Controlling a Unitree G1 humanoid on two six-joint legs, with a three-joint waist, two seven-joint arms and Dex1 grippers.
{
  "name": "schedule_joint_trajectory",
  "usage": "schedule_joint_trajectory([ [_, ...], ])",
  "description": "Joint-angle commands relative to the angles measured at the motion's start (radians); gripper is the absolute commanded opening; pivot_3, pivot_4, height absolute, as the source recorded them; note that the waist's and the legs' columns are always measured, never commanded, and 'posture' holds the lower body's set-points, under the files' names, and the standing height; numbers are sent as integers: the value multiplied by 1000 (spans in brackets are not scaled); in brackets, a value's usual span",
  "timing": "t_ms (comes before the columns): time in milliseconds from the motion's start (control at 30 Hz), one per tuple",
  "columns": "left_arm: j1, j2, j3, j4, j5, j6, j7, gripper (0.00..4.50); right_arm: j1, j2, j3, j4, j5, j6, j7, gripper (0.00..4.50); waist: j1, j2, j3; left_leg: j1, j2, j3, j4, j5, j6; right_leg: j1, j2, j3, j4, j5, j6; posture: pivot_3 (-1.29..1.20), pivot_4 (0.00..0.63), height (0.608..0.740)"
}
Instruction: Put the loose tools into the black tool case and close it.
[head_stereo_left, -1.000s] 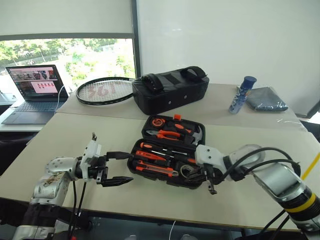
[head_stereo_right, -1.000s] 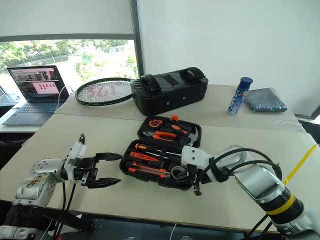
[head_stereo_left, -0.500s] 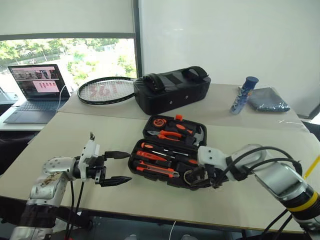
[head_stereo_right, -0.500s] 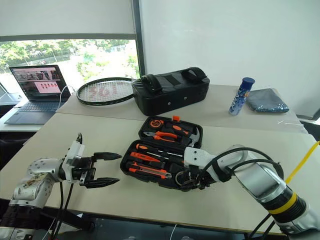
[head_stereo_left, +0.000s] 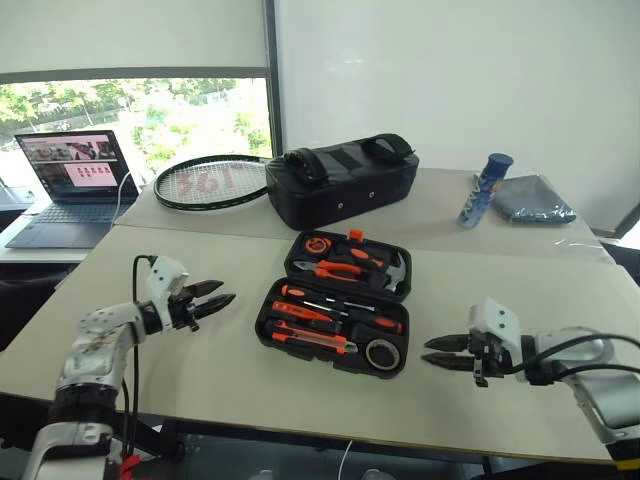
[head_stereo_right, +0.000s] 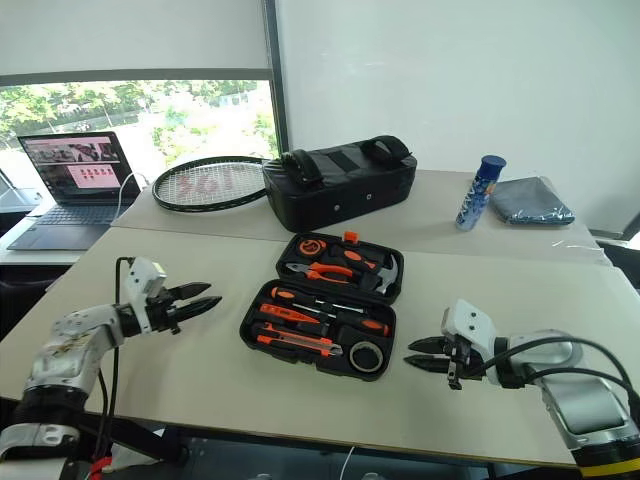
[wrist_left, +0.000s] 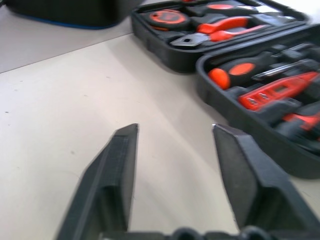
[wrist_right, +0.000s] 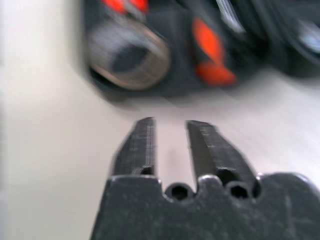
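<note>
The tools (head_stereo_left: 318, 313) sit in the open case (head_stereo_left: 335, 347); my left pincer (head_stereo_left: 212, 298), at its 9 o'clock, is half open and empty, my right pincer (head_stereo_left: 440, 353), at 3, nearly shut on nothing. Closing comes next, I judge: swinging the lid (head_stereo_left: 394, 252) over from 12 toward me

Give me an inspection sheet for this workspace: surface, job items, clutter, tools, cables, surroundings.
Surface: beige table, bare around the case.
Job's things: flat black hard-plastic tool case lies open; orange-handled tools sit in its slots, small grey tape roll in the near corner. No loose tools seen on the table.
Clutter: black fabric bag with handles, oval racket, blue can, folded dark cloth, open laptop.
Grippers: left tool partly open, empty, left of the case; right tool nearly shut, empty, right of it.
Cables: black cables loop along the right arm.
Surroundings: window, white wall.
</note>
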Motion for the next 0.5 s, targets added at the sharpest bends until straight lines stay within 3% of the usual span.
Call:
schedule_joint_trajectory([
  [33, -56, -44, -40, 30, 59, -29, 69, 555, -63, 59, 14, 59, -91, -114, -125, 0, -5, 0, 0, 0, 0, 0, 0, 0, 0, 0, 0, 0, 0, 0, 0, 0, 150, 740],
  [67, -65, -57, -50, 37, 69, -36, 78, 172, -75, 76, 19, 72, -106, -125, -147, 0, -6, 0, 0, 0, 0, 0, 0, 0, 0, 0, 1, 0, 1, 0, 0, 0, 150, 740],
  [100, -73, -67, -65, 46, 81, -33, 79, 74, -88, 94, 27, 83, -120, -128, -169, 0, -7, 0, 0, 0, 0, 0, 0, 0, 0, -1, 1, 0, 1, 0, 0, 0, 150, 740],
  [500, -14, -63, -183, -65, 77, -16, -134, 74, -122, 159, 95, -2, -149, -62, -188, 0, -2, 0, 0, -1, 0, -1, 0, 0, 0, -1, 0, 0, 1, 0, 0, 0, 150, 740],
])
